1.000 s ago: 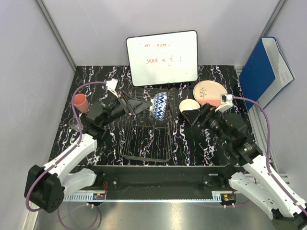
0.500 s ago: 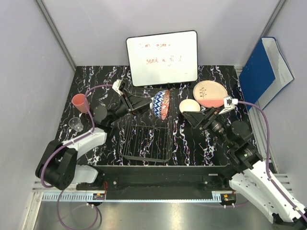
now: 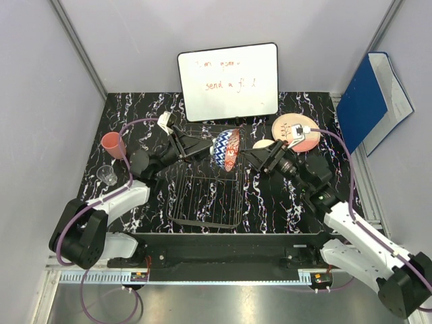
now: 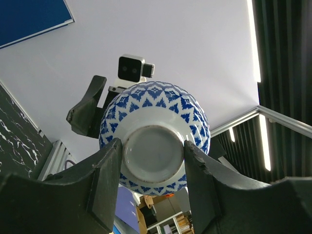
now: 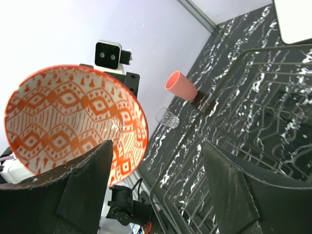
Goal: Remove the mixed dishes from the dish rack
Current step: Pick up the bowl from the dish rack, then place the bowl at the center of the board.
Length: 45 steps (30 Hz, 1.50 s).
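Blue-and-white bowl (image 4: 155,105) pinched in left gripper (image 4: 151,147); right gripper (image 5: 157,146) opposite, spread.

- Your right end effector (image 5: 157,146) is holding its fingers spread wide, gripping nothing.
- A patterned bowl (image 5: 73,122) is showing its orange-and-white inside at left, with its lower rim hiding behind one finger.
- A pink cup (image 5: 180,86) and a clear glass (image 5: 168,118) are sitting near each other on the worktop (image 5: 229,44), beside the wire rack (image 5: 273,131).

Laboratory robot test cell: plain grey panels (image 3: 135,40) on aluminium framing (image 3: 77,47) enclose a black marbled table (image 3: 270,209); whiteboard (image 3: 228,81) top centre, blue binder (image 3: 364,101) upper right.
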Each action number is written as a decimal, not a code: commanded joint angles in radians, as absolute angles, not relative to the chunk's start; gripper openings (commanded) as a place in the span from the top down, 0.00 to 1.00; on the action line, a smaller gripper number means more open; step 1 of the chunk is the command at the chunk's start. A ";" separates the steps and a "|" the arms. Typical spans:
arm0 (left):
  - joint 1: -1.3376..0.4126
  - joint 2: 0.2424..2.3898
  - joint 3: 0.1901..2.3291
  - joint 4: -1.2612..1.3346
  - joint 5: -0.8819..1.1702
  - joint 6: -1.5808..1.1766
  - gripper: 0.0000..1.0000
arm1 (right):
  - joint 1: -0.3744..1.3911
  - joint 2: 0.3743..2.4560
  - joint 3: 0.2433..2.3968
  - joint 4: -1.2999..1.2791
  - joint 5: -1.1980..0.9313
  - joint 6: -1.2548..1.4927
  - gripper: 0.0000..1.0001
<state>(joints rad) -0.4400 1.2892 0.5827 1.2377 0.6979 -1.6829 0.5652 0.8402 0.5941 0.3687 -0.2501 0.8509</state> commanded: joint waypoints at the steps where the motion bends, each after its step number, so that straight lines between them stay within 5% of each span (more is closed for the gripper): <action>1: -0.451 1.255 0.607 1.580 0.701 -1.695 1.00 | 0.572 0.902 0.617 0.566 -0.311 0.876 0.19; 16: -0.469 1.272 0.600 1.580 0.696 -1.690 1.00 | 0.574 1.106 0.680 0.768 -0.377 0.920 0.29; 23: -0.472 1.281 0.598 1.585 0.698 -1.693 1.00 | 0.572 1.160 0.680 0.854 -0.423 0.960 0.64; 26: -0.472 1.287 0.598 1.589 0.696 -1.695 1.00 | 0.572 1.155 0.683 0.854 -0.439 0.960 0.97; 33: -0.471 1.318 0.606 1.605 0.692 -1.703 0.99 | 0.571 1.108 0.689 0.777 -0.451 0.928 1.00; 34: -0.469 1.319 0.609 1.606 0.696 -1.703 0.93 | 0.572 1.079 0.690 0.753 -0.442 0.919 1.00; 35: -0.462 1.327 0.620 1.603 0.696 -1.704 0.57 | 0.572 1.063 0.690 0.729 -0.424 0.911 1.00; 38: -0.433 1.332 0.641 1.565 0.727 -1.703 0.01 | 0.571 0.982 0.707 0.583 -0.364 0.856 1.00; 45: -0.307 1.264 0.608 1.378 0.719 -1.618 0.01 | 0.572 0.825 0.925 0.009 -0.038 0.681 1.00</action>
